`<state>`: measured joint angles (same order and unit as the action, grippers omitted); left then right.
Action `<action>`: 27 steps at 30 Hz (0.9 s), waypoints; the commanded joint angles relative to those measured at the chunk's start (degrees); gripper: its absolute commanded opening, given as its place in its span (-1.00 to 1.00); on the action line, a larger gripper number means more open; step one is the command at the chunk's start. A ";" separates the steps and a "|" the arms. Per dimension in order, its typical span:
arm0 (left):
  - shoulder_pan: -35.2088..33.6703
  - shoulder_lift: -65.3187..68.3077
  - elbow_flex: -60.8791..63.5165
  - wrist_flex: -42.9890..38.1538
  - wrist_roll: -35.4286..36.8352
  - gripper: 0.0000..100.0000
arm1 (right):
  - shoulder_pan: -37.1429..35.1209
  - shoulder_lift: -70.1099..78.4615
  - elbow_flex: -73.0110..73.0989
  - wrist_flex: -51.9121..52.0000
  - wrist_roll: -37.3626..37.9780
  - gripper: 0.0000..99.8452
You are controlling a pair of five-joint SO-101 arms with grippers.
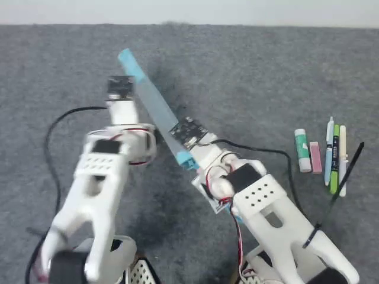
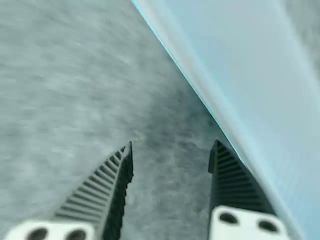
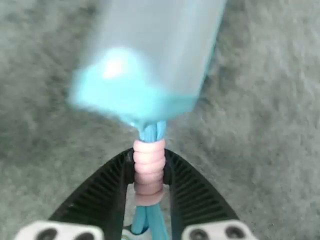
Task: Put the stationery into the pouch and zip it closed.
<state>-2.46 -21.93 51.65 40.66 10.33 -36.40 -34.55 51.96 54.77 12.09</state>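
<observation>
pouch (image 1: 151, 103) pull (image 3: 148, 175) pinched in right claw (image 3: 148, 159); left claw (image 2: 172, 145) agape, empty, beside pouch.

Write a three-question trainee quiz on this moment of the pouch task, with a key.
1. True or false: the left gripper is shut on the pouch.
2. What does the right gripper clamp? A. the pink bead on the pouch's pull cord; B. the pouch's far end; C. nothing, it is open.
3. Fill the blank: in the high view the stationery lies on the carpet beside the ___ arm, outside the pouch.

Key: 1 false, it is open beside the pouch; 2 A; 3 right.
</observation>
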 commanded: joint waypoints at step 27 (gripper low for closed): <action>11.96 -49.14 9.19 28.75 -19.78 -0.39 | 1.27 5.93 -16.09 3.30 -3.08 -0.99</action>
<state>8.35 -69.93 59.03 71.87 -9.01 -34.64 -27.60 40.00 57.05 9.71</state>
